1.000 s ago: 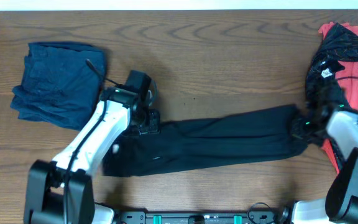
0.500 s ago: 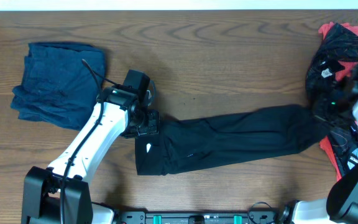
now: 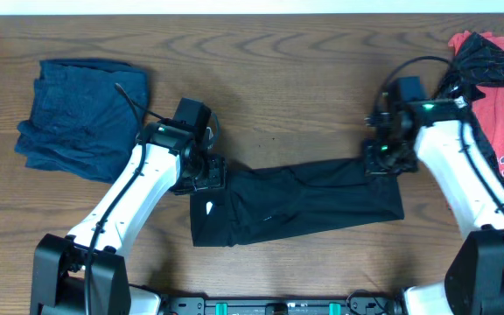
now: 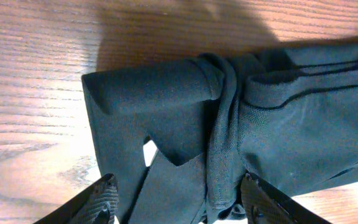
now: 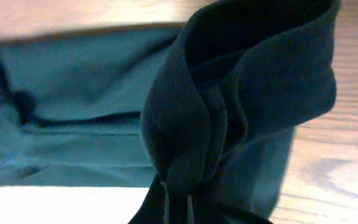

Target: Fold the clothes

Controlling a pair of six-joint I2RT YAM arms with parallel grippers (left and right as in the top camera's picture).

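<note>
A long black garment (image 3: 304, 201) lies across the middle of the table. My left gripper (image 3: 205, 172) sits over its left end. In the left wrist view its fingers (image 4: 179, 190) are spread wide apart over bunched black fabric (image 4: 291, 118). My right gripper (image 3: 383, 158) is at the garment's right end, which is lifted and turned back leftward over the rest. In the right wrist view the jaws (image 5: 178, 202) are shut on a bunched fold of the black cloth (image 5: 247, 93), which hangs up in front of the camera.
A folded dark blue garment (image 3: 81, 114) lies at the back left. A pile of red and black clothes (image 3: 490, 83) lies at the right edge, just behind my right arm. Bare wood shows along the back.
My right gripper has swung out to the right and then left and inward with the garment's right end, shortening the garment. The garment's left end slid right. My left arm stayed put.
</note>
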